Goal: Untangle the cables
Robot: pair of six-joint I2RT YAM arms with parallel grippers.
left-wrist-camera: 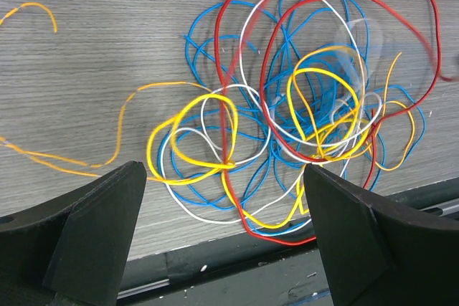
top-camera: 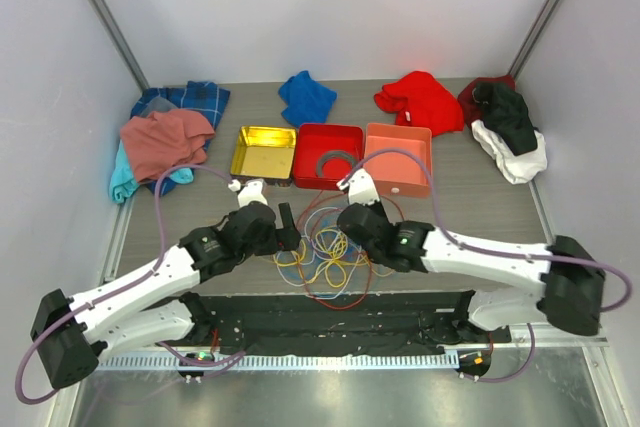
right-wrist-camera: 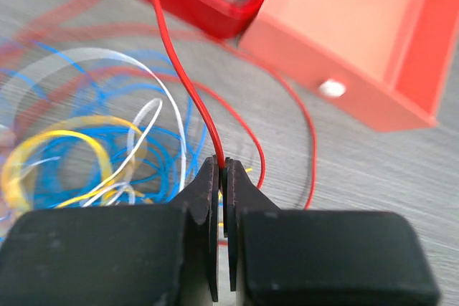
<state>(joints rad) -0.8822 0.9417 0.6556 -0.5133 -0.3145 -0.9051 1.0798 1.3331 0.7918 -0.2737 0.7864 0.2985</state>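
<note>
Cables: thin yellow, orange, blue, white and red wires, tangled on grey tabletop between the arms.
Left gripper: jaws wide apart, over the tangle.
Right gripper: clamped on thin red cable.

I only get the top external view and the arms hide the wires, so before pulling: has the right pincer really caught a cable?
Observer: Yes. The right wrist view shows the right pincer shut on the red cable, pinched at its fingertips.
Operator: And the left pincer?
Observer: It is wide open, facing the tangle, gripping nothing.
Operator: Any strand lying loose?
Observer: An orange cable trails out leftward from the tangle in the left wrist view.
</note>
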